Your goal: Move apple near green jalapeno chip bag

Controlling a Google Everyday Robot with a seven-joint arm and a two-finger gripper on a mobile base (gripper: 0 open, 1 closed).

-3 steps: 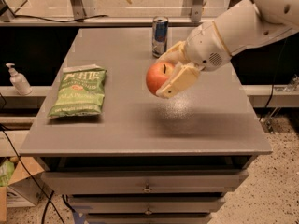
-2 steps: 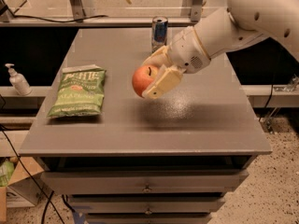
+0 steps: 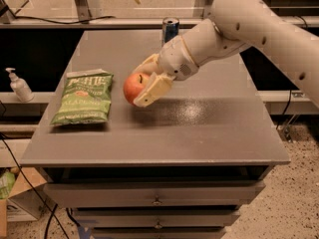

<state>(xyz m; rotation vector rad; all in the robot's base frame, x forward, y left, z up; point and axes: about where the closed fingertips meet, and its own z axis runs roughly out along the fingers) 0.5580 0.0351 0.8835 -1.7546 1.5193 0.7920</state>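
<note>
The red-orange apple (image 3: 133,85) is held in my gripper (image 3: 141,85), whose cream fingers (image 3: 152,90) are shut on it. It hangs low over the grey table (image 3: 199,128), just right of the green jalapeno chip bag (image 3: 83,99). The bag lies flat near the table's left edge. A narrow gap shows between apple and bag. My white arm reaches in from the upper right.
A slim blue-and-silver drink can (image 3: 170,30) stands at the table's back edge, behind the arm. A white soap bottle (image 3: 19,85) stands on a shelf left of the table. Drawers sit below the tabletop. A cardboard box (image 3: 15,203) is on the floor at left.
My gripper has carried the apple leftward and lower, from the table's middle to just beside the chip bag. The bag and can have not moved.
</note>
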